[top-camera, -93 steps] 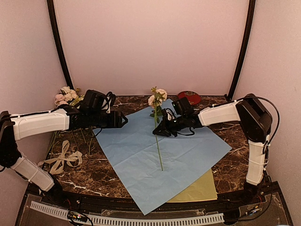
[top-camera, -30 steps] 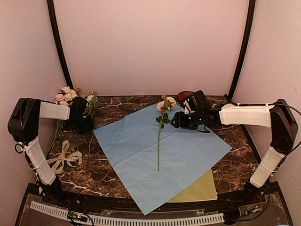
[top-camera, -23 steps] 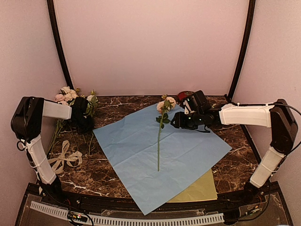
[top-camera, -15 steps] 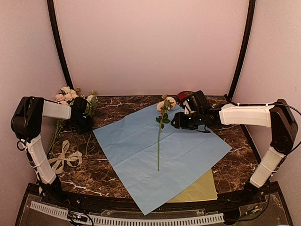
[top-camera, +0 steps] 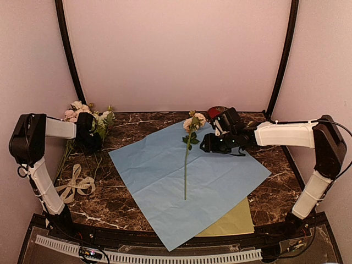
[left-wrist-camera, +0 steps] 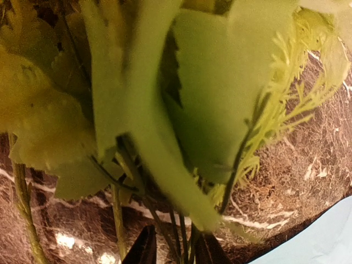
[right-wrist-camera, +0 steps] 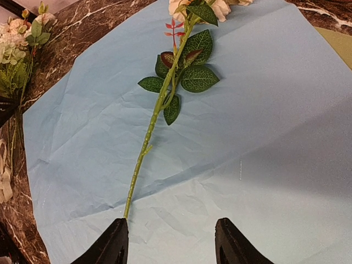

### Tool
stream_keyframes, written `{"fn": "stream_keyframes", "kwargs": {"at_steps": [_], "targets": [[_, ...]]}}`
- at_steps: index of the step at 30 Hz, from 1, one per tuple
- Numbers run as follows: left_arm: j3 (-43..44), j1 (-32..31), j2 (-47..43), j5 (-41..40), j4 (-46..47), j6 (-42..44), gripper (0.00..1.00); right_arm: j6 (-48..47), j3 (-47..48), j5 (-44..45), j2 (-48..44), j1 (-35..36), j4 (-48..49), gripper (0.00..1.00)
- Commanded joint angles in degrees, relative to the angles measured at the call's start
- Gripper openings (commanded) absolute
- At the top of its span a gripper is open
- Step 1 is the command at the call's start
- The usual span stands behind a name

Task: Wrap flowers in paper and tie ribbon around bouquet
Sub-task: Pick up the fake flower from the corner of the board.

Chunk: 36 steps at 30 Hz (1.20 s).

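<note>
Paper (top-camera: pixel 220 176) is spread flat on the bench (top-camera: pixel 275 192). Flowers (top-camera: pixel 82 113) are heaped far left, one stem (right-wrist-camera: pixel 151 129) laid on paper. Right hand (right-wrist-camera: pixel 171 242) is held apart, empty. Left hand (left-wrist-camera: pixel 179 250) is set among stems; grip cannot be told. Ribbon (top-camera: pixel 74 184): near left.

The paper (top-camera: pixel 187 176) shows a plain light blue face. The sheet (top-camera: pixel 234 221) at its near corner is yellow-green. The table (top-camera: pixel 124 206) is dark brown marble with white veins. The stem (right-wrist-camera: pixel 151 126) lying on the paper is green, with dark green veined leaves, a few of them reddish, and a cream rose (top-camera: pixel 192 122). The flowers (top-camera: pixel 80 113) at the left are pink, cream and pale green. The ribbon (top-camera: pixel 74 187) is beige. The arms (top-camera: pixel 280 133) are white and black.
</note>
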Motion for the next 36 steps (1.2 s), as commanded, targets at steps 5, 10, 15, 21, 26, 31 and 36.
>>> {"fn": "stream_keyframes", "kwargs": {"at_steps": [5, 10, 15, 21, 26, 31, 36], "targets": [[2.26, 0.71, 0.08, 0.6, 1.13, 3.74, 0.26, -0.93, 1.48, -1.1, 0.87, 0.33, -0.46, 0.54], [2.77, 0.88, -0.4, -1.19, 1.92, 5.66, 0.27, -1.18, 1.53, -0.94, 0.91, 0.28, -0.94, 0.54], [4.39, 1.51, 1.36, -1.3, 0.85, 6.42, 0.21, -1.37, 1.71, -1.03, 1.06, 0.28, -1.26, 0.54], [4.61, 1.92, 4.05, -0.12, 0.15, 6.16, 0.24, -1.5, 1.48, -0.95, 0.79, 0.28, -1.53, 0.54], [4.68, 1.95, 5.75, -0.18, 0.35, 6.11, 0.24, -1.64, 1.36, -0.94, 0.73, 0.29, -1.82, 0.54], [4.58, 1.96, 5.27, -0.88, -0.02, 6.24, 0.01, -1.63, 1.28, -0.82, 0.33, 0.28, -1.98, 0.54], [4.12, 1.96, 1.4, -3.19, -0.2, 7.33, 0.0, -1.97, 1.65, -0.38, 0.21, 0.28, -2.51, 0.54]]}}
